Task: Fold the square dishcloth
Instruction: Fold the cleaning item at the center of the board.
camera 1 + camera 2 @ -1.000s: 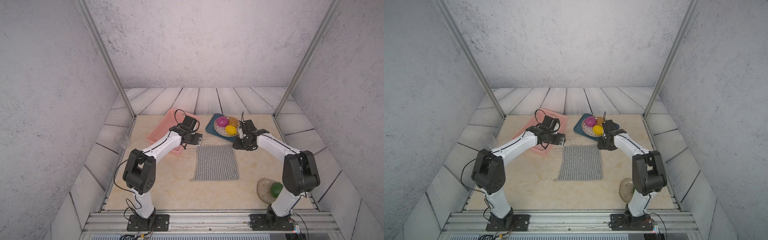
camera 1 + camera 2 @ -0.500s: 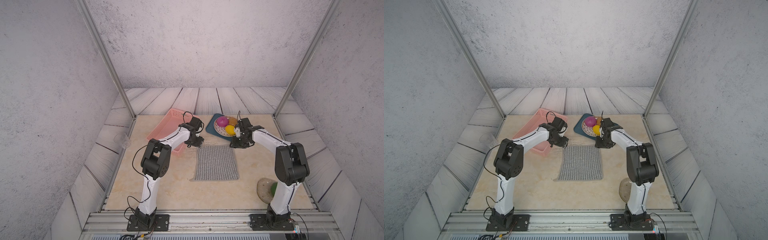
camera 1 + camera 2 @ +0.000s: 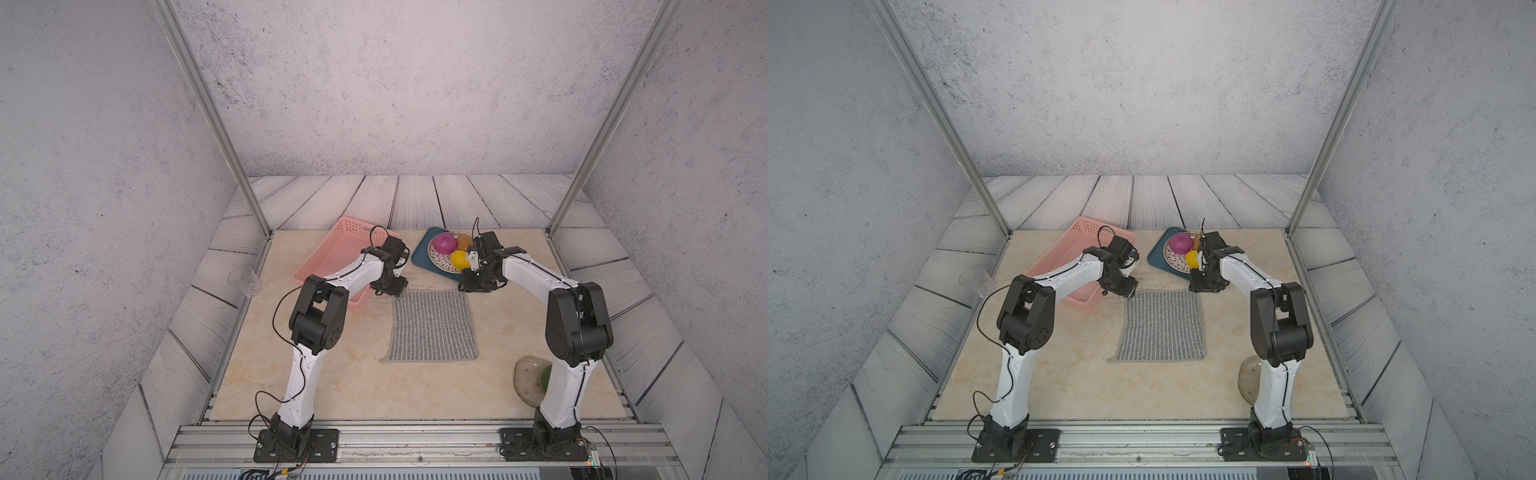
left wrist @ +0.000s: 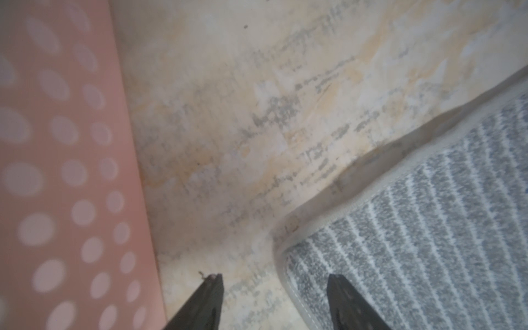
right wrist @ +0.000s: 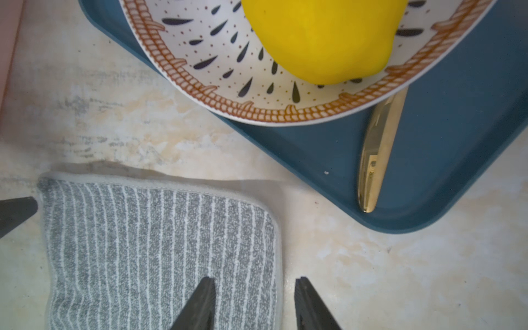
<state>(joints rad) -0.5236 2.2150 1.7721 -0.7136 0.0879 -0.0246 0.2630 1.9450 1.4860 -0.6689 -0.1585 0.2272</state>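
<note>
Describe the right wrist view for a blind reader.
The right end effector, open, straddles an edge of the grey striped dishcloth on the table. Beyond lies a blue tray holding a patterned plate with a yellow fruit, plus a gold utensil.

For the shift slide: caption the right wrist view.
Right gripper, jaws open, straddling the square dishcloth edge near the blue tray with plate and yellow fruit.

Held the left arm [image 3: 336, 276] and the right arm [image 3: 536, 270] stretched far forward, elbows bent up high, tips leaning in toward each other. Pointed the left gripper [image 4: 275, 275] and the right gripper [image 5: 255, 278] down low. Had both pairs of fingers [image 4: 205, 300] apart, with a clear gap in each pair.
</note>
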